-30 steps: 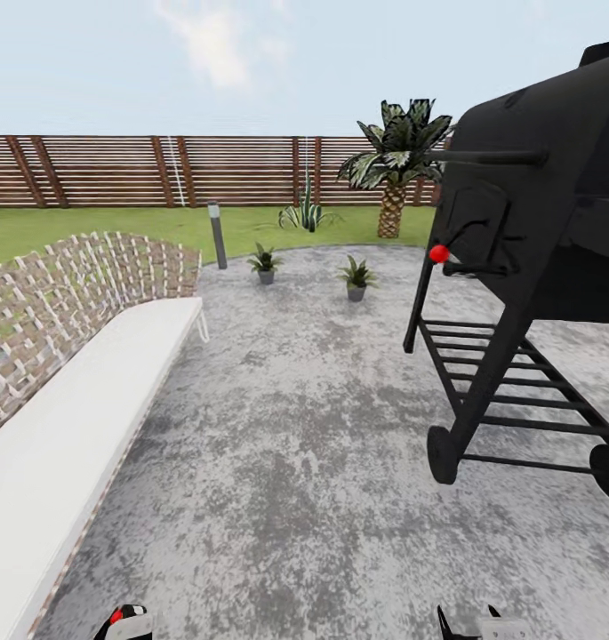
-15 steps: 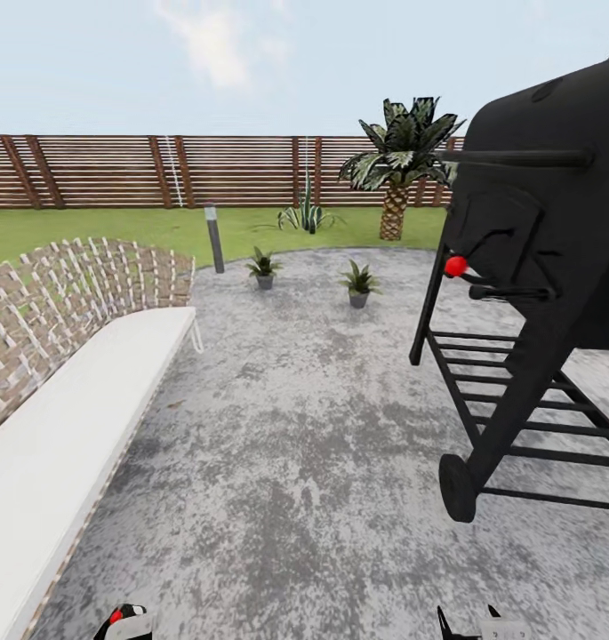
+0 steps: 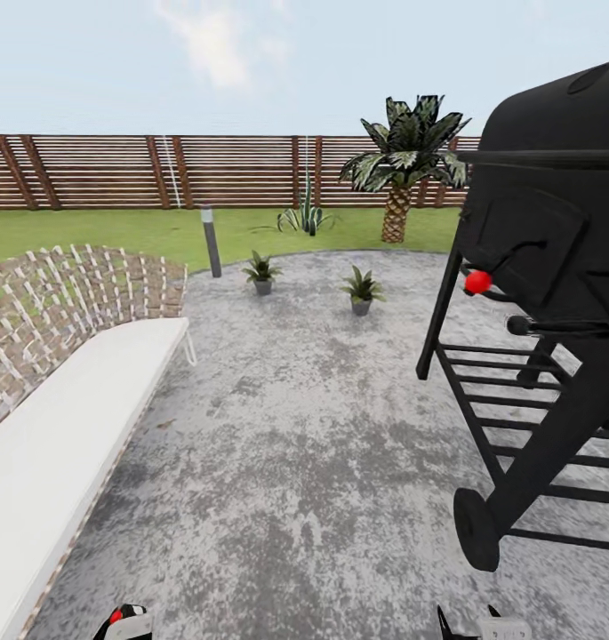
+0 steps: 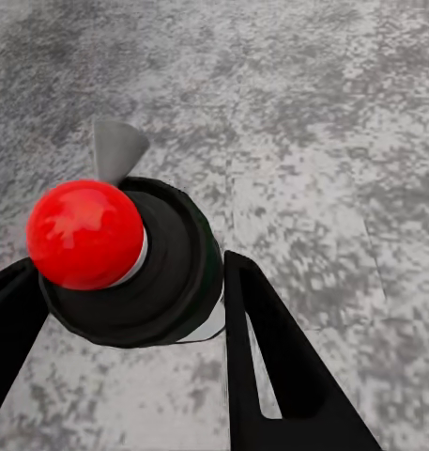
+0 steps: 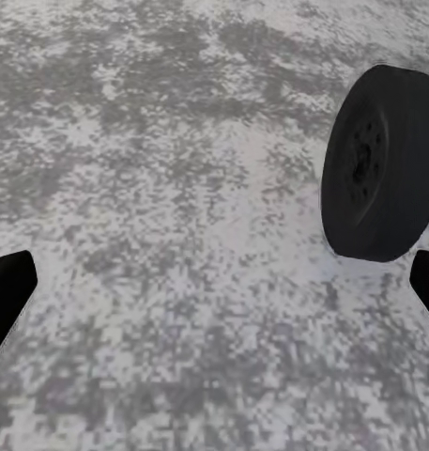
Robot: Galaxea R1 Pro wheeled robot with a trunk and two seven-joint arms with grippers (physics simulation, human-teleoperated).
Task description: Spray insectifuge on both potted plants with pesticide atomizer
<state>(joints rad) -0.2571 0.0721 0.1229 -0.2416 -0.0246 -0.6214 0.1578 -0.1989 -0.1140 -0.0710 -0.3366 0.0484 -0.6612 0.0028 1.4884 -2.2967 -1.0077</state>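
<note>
Head view: I look across a round grey mottled stone patio (image 3: 304, 444) toward a slatted brown wooden fence (image 3: 117, 171) with a strip of green lawn (image 3: 91, 229) in front of it. Two low potted plants sit near the patio's far edge, well apart from each other: the left potted plant (image 3: 261, 270) and the right potted plant (image 3: 362, 292), each a rosette of pointed green leaves in a small grey pot. A slim grey bollard lamp (image 3: 211, 241) stands just beyond the left one, at the lawn's edge. Farther back, a striped long-leaved agave (image 3: 306, 218) and a palm tree (image 3: 402, 169) rise before the fence. On my left, a woven brown lounge seat with a white cushion (image 3: 73, 418). On my right, a large black wheeled barbecue grill (image 3: 544, 293) with a red knob (image 3: 477, 282). At the bottom edge, the left end effector (image 3: 124, 624) and the right end effector (image 3: 482, 625) barely peek in.

Left wrist view: the left end effector (image 4: 130, 319) is clamped on the dark pesticide atomizer (image 4: 162, 282); its red tip (image 4: 84, 235) faces the camera, black fingers (image 4: 280, 376) on both sides, patio stone below.

Right wrist view: the right end effector (image 5: 214, 291) has its fingers spread wide apart, nothing between them. A black grill wheel (image 5: 378, 178) rests on the patio nearby.
</note>
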